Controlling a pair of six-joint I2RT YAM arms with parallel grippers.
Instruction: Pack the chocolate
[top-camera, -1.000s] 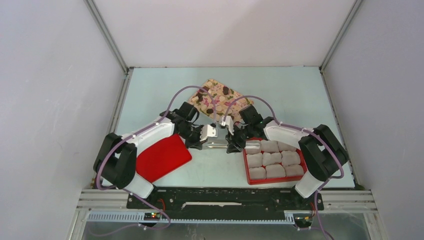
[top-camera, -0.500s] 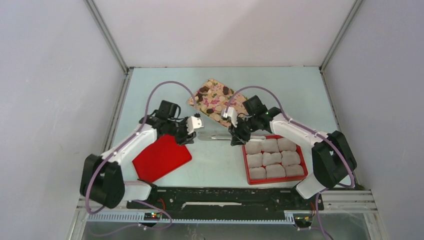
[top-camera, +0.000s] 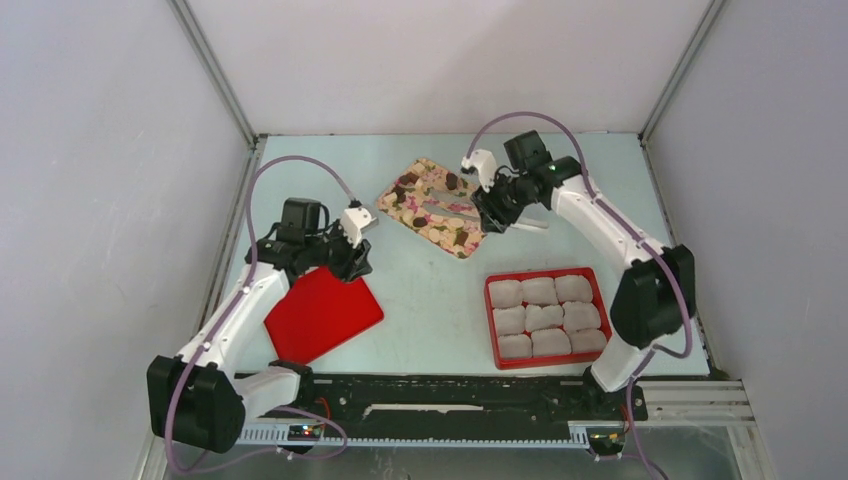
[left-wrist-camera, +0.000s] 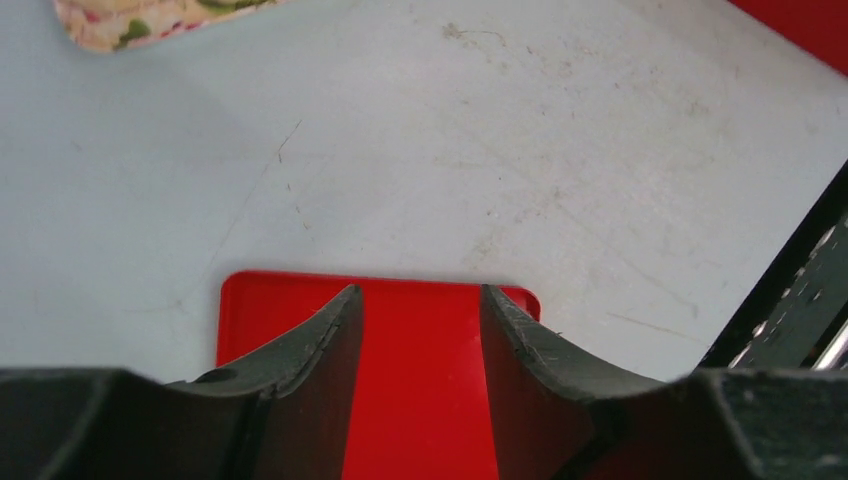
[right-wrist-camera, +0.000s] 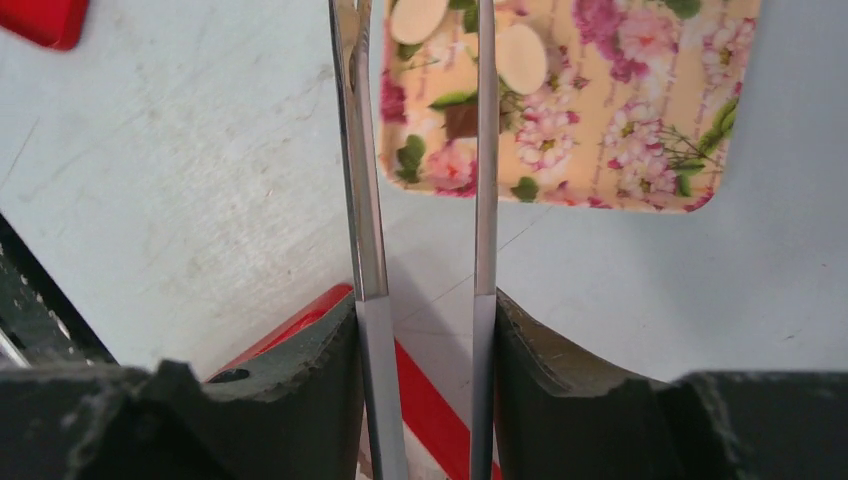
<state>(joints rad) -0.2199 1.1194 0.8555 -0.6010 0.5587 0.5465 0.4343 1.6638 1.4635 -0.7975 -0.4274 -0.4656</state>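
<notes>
From above, the chocolate (top-camera: 452, 181) lies scattered on the floral tray (top-camera: 440, 205) at the far middle of the table (top-camera: 430, 300), dark and pale lumps alike. It is well apart from the red box (top-camera: 490, 325) of white paper cups (top-camera: 545, 317) near the right arm's base, and no lump shows in any cup. The right gripper (top-camera: 497, 212) hangs at the tray's right edge, clamped on metal tweezers (top-camera: 530, 223). The left gripper (top-camera: 352, 258) hovers over the far corner of the red lid (top-camera: 320, 318) and carries nothing. The left wrist view bears this out: the jaws stand apart with only the lid (left-wrist-camera: 420, 400) beneath them, so this arm is best held clear of the tray. The right wrist view shows the step in hand, a pick. The fingers (right-wrist-camera: 520, 340) press the tweezers (right-wrist-camera: 485, 200) from outside, yet the blades stand parted. Their tips run out of frame above, over the tray (right-wrist-camera: 640, 120), where two cream lumps (right-wrist-camera: 522, 58) lie. To do this well, I judge the blades should straddle one lump only, come down until they nearly touch the tray, then close gently. Too hard a squeeze could flick a roundish piece away or mar it. A straight lift would avoid dragging its neighbours.
</notes>
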